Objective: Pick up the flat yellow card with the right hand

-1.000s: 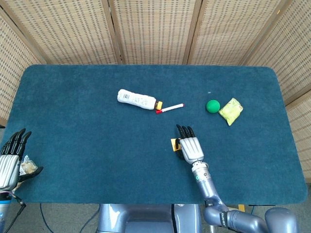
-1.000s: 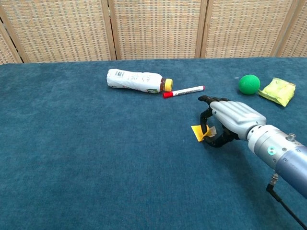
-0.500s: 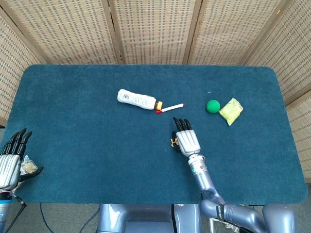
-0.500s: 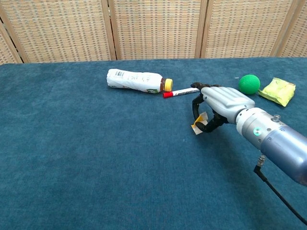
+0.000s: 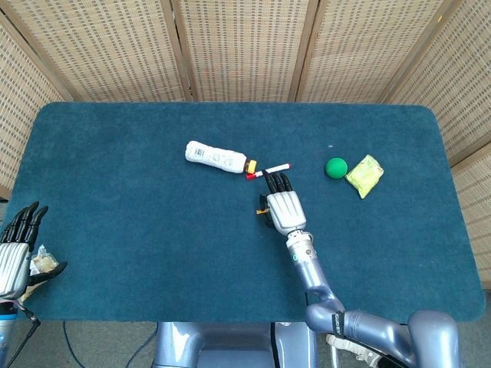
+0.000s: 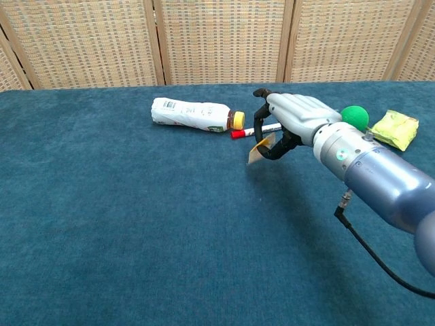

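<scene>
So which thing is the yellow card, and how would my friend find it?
Look near the middle of the blue table, just in front of the white bottle and the red marker. The right hand pinches the yellow card above the cloth. It is the only thin, flat yellow thing; the yellow packet is puffy.

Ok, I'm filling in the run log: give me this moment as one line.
right robot hand: pinching yellow card, clear of table | left robot hand: idle at table edge | phase: lift
</scene>
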`<state>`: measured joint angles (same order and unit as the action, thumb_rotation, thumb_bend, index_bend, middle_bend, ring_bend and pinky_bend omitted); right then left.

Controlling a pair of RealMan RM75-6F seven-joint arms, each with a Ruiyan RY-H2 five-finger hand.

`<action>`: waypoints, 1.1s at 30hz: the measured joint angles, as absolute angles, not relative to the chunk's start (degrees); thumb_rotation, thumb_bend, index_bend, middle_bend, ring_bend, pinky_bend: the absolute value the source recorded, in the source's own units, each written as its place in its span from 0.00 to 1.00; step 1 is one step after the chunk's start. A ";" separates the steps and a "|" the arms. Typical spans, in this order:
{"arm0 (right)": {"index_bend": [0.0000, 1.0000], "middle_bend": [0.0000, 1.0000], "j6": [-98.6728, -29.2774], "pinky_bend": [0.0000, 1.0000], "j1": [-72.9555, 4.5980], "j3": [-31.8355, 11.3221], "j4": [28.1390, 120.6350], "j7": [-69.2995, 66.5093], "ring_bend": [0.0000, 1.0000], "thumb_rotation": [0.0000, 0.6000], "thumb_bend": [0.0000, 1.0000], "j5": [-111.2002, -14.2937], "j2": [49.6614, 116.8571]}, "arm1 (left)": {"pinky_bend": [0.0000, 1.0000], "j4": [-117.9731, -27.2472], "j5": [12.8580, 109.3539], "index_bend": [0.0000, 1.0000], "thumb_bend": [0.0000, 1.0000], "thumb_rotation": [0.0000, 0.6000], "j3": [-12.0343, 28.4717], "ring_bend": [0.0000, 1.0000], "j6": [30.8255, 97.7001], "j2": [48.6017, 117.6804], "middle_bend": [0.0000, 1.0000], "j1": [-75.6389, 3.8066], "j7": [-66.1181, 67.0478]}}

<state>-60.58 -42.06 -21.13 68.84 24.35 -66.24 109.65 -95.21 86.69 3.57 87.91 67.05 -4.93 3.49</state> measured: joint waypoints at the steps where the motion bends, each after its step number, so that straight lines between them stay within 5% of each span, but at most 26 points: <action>1: 0.61 0.07 -60.83 0.00 -42.03 -21.24 69.68 24.34 0.00 1.00 0.60 -66.25 109.28 | 0.14 -95.25 86.75 0.00 0.10 1.00 3.56 0.00 87.98 67.05 0.00 -4.92 3.51; 16: 0.60 0.07 -65.77 0.00 -32.81 -19.25 97.03 14.30 0.00 1.00 0.59 -66.09 95.84 | 0.14 -95.06 86.67 0.00 0.10 1.00 3.78 0.00 88.59 67.32 0.00 -4.80 4.12; 23: 0.60 0.07 -66.73 0.00 -24.97 -13.18 108.18 2.33 0.00 1.00 0.59 -68.64 85.68 | 0.14 -95.47 88.19 0.00 0.10 1.00 3.70 0.00 91.00 67.42 0.00 -4.02 5.15; 33: 0.60 0.07 -70.35 0.00 -17.72 -4.16 109.41 -14.89 0.00 1.00 0.58 -80.40 78.76 | 0.14 -95.22 89.75 0.00 0.10 1.00 3.52 0.00 92.91 67.90 0.00 -3.32 5.97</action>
<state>-70.35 -17.72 -4.16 109.41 -14.89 -80.40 78.76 -95.22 89.75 3.52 92.91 67.90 -3.32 5.97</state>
